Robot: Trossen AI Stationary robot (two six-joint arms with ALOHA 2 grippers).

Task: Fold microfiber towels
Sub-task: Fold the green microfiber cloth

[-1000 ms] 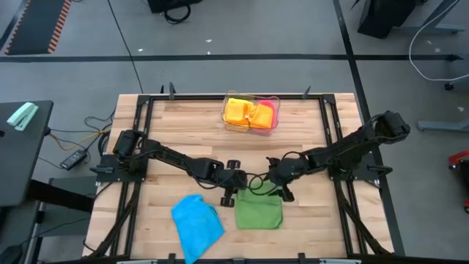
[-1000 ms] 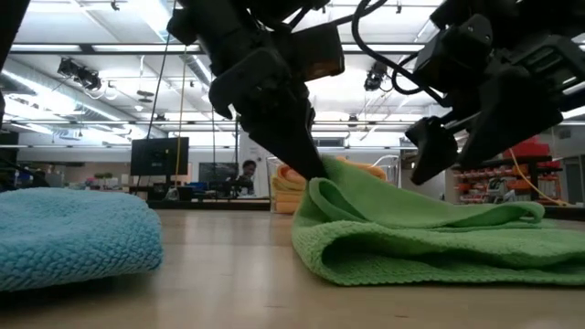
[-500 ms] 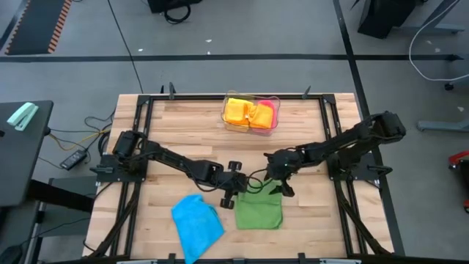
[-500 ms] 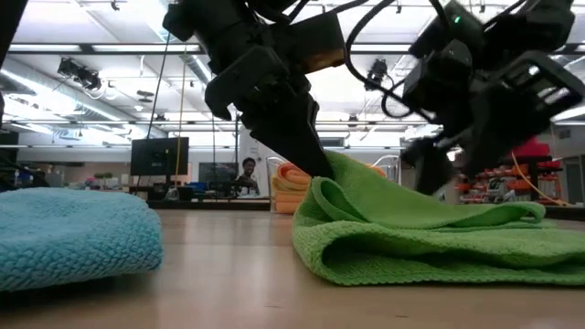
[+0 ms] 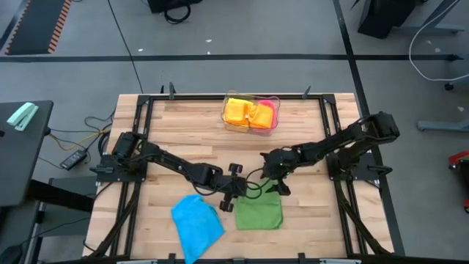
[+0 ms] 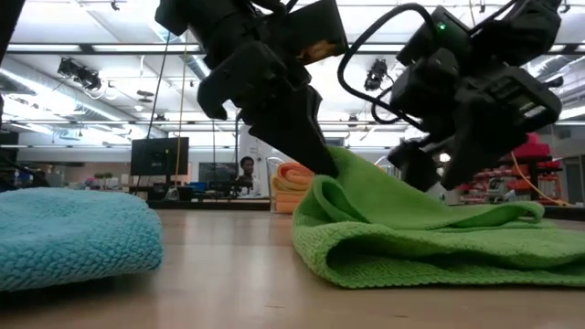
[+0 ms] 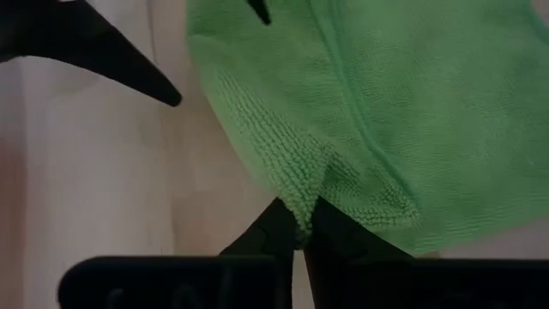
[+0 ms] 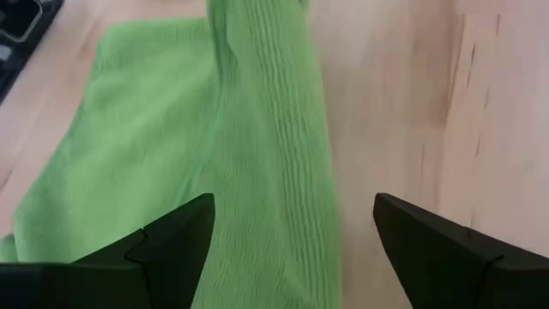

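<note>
Over the last second my right end effector [image 5: 276, 183] had come down closer to the green towel [image 5: 259, 211], while my left end effector [image 5: 236, 196] had carried its pinched corner a little nearer the towel's near edge. I judged that the right arm was about to take its own grip on the towel and that the left was holding its corner, so the fold was under way but not yet laid flat.

My left end effector was clamped together on a corner of the green towel, the cloth bunched between the two tips in the left wrist view. The lifted flap rose to those tips, and the rest of the towel lay doubled on the desk.

My right end effector stood wide apart and held nothing; it hovered just above the towel's far side, and I could not tell whether it touched the cloth.

The blue towel [image 5: 197, 223] lay just beside the green one. The orange towel [image 5: 237, 111] and the pink towel [image 5: 267, 116] sat in the clear tray [image 5: 250, 129].
</note>
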